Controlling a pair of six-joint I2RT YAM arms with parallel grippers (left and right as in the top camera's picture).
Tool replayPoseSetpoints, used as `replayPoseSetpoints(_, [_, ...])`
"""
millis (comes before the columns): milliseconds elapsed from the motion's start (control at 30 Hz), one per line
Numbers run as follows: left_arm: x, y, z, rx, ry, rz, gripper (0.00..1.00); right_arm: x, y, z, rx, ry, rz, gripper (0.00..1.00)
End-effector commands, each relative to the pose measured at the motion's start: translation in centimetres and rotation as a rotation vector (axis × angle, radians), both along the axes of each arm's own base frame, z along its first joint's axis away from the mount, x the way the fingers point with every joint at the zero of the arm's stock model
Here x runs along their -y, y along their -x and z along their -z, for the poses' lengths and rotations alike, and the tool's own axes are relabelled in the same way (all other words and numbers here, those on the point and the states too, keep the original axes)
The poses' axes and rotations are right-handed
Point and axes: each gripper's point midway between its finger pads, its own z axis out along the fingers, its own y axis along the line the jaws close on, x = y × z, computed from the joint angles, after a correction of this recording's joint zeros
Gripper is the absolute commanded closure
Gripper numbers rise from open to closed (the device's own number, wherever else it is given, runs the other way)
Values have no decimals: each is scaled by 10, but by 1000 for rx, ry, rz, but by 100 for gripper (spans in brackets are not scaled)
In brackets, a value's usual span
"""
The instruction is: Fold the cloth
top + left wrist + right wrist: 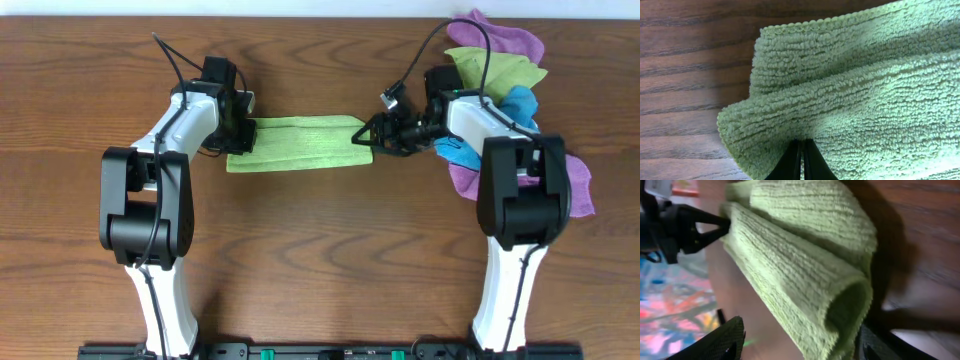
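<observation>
The cloth lies on the tabletop in the upper middle of the overhead frame, folded into a long narrow strip that runs left to right between the two arms. The left pincer sits at the strip's left end. In the left wrist view its black tips are pressed together at the bottom edge of the frame, over the fabric, which lies flat around them. The right pincer is at the strip's right end with its jaws apart. In the right wrist view one finger stands at the lower left and the other at the lower right, with the cloth's looped, tube-like end between them.

The fabric is bright lime green microfibre with fine ribbed loops and a stitched, beaded hem. The tabletop is dark brown wood grain. At the upper right of the overhead frame sits a heap of purple cloths, an olive-green cloth and a blue cloth, partly under the right arm.
</observation>
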Motion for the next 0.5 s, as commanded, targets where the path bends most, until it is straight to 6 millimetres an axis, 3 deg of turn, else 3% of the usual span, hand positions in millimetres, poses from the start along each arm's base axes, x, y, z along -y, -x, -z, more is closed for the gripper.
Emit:
replayPoseSetpoints(0, [-4,12,17,-60,-17,-14,94,7,11,53,-102,88,20,31])
replayPoseSetpoints(267, [-4,12,17,-63,-17,-13,94,-2,-4,54,-42,84,38,41])
replayPoseSetpoints(333, [-4,13,17,-65,-18,-13,94,-4,-8,54,-29,84,45,50])
replayPoseSetpoints(467, [-4,13,17,-67,-18,-13,94,-4,-14,55,-27,96,72,80])
